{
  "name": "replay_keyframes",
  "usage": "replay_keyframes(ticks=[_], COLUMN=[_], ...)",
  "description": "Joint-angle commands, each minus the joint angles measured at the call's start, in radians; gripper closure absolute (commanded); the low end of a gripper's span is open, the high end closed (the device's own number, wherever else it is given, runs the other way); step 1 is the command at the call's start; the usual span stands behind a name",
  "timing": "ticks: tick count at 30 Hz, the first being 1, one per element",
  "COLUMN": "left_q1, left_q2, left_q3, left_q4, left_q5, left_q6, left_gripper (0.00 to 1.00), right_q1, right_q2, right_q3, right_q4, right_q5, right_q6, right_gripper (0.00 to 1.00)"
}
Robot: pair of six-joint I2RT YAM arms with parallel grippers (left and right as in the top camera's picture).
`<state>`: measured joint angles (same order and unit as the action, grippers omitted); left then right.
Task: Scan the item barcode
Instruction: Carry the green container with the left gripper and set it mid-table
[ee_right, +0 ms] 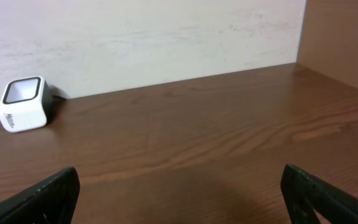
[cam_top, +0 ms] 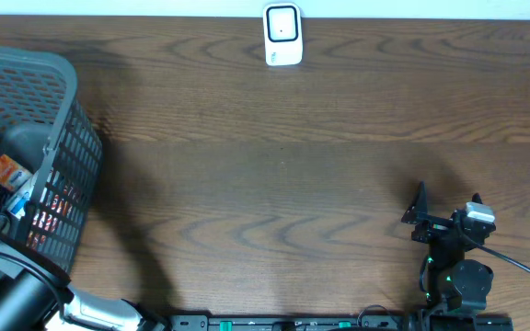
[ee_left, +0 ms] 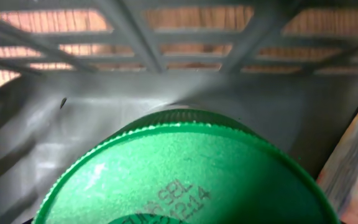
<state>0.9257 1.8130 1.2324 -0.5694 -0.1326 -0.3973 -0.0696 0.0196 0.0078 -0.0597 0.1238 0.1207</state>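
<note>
Green cap (ee_left: pixel 185 168) close-up in basket (ee_left: pixel 166 37) — R end effector (ee_right: pixel 180 171) wide open.

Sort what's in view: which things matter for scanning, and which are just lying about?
Job: item with green ribbed round lid; white box-shaped barcode scanner; grey plastic mesh basket holding the item.
Lying about: orange packet in the basket.

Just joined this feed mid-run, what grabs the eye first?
A green ribbed lid with printed code fills the left wrist view, inside the grey basket at the left edge of the table. The white scanner stands alone at the far edge; the right end effector sits open at the front right.
</note>
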Motion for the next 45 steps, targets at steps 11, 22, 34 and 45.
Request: replay_keyframes(ticks=[11,22,34,45], left_q1=[-0.013,-0.69,-1.282,-1.521], left_q2=[-0.678,-0.812,-0.393,0.018], left_q3=[0.027,0.026,0.026,0.026], left_q4=[0.007,0.08,-0.008,0.082], left_q5=[0.698,0.744,0.209,0.143], left_q6=[-0.245,-0.318,-0.314,0.039], left_gripper=[0.41,0.4,0.4,0.4], right_q1=[0.006,0.006,0.006,0.006], right_q2=[0.0,0.0,0.0,0.0], right_q3=[-0.002,-0.002,-0.002,-0.002], right_q4=[-0.003,-0.003,-0.003,-0.003], right_q5=[-0.002,-0.002,-0.002,-0.002], right_q6=[-0.014,-0.014,-0.014,-0.014], right_gripper=[0.01,0.01,0.01,0.01])
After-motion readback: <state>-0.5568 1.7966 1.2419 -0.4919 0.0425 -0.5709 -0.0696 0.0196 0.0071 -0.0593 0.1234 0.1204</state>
